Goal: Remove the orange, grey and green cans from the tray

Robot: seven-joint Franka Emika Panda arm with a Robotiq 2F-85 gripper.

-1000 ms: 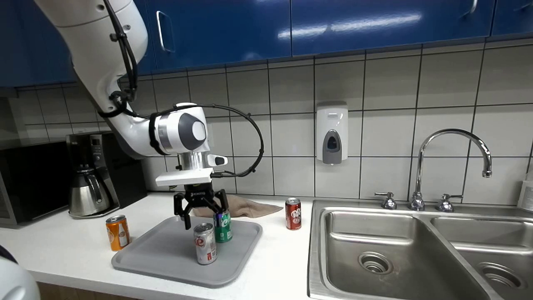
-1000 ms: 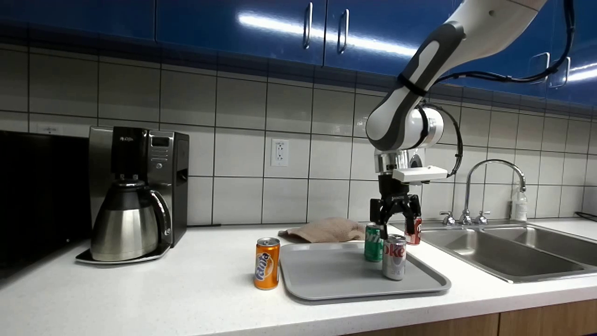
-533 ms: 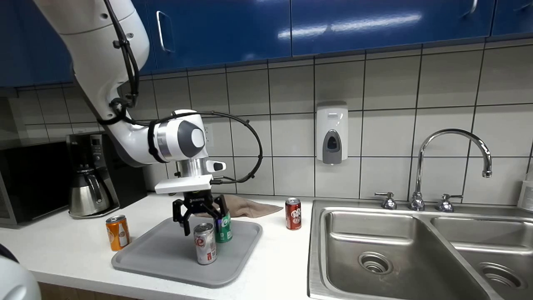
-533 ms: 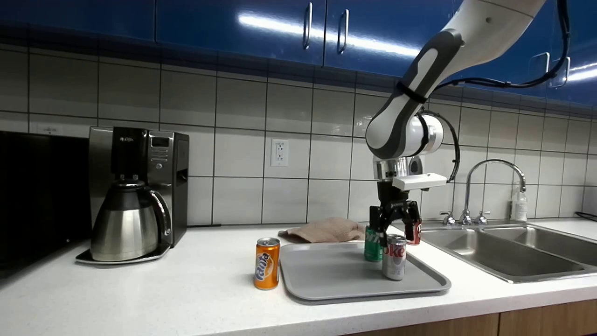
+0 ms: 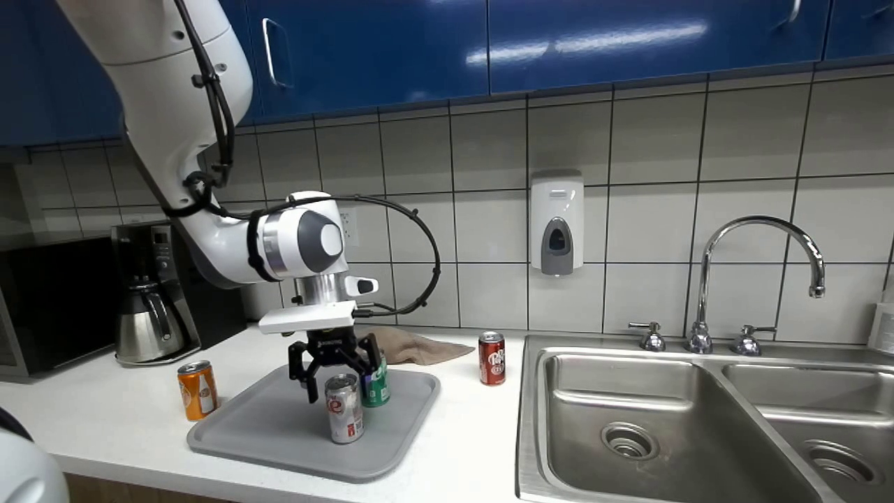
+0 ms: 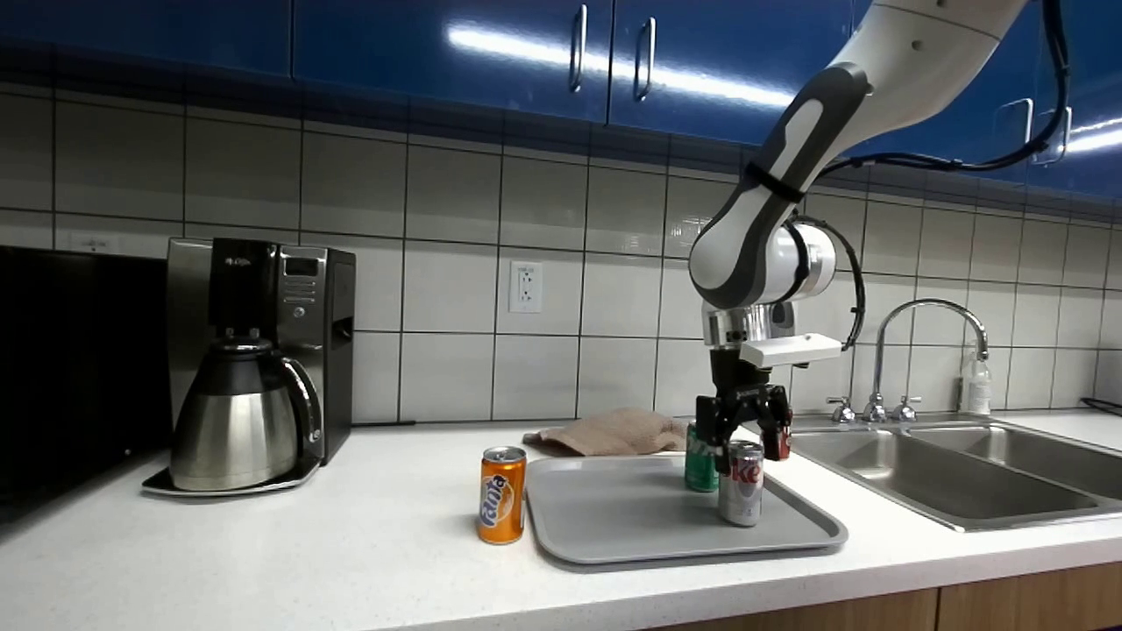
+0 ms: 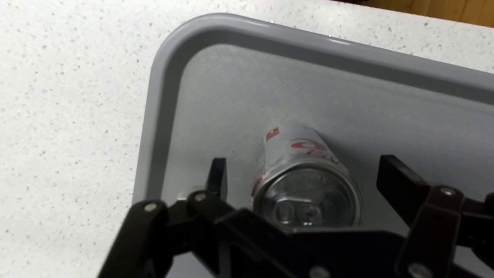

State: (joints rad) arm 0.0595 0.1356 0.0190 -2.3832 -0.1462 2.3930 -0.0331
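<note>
The grey can (image 5: 344,418) stands upright on the grey tray (image 5: 269,426), also in an exterior view (image 6: 741,504). The green can (image 5: 378,386) stands upright on the tray behind it; it also shows in an exterior view (image 6: 700,469). The orange can (image 6: 501,499) stands on the counter beside the tray (image 6: 614,521). My gripper (image 5: 338,392) points down, open, its fingertips low around the grey can's top. In the wrist view the fingers (image 7: 303,172) sit on either side of the grey can (image 7: 287,148), with gaps on both sides. The green can is hidden there.
A red can (image 5: 492,360) stands on the counter between tray and sink (image 5: 531,419). A brown cloth (image 6: 614,434) lies behind the tray. A coffee maker (image 6: 254,377) stands at the back. A faucet (image 5: 705,279) rises behind the sink.
My gripper has moved down, with its open fingers now lower around the top of the grey can. The cans and tray have not moved.
</note>
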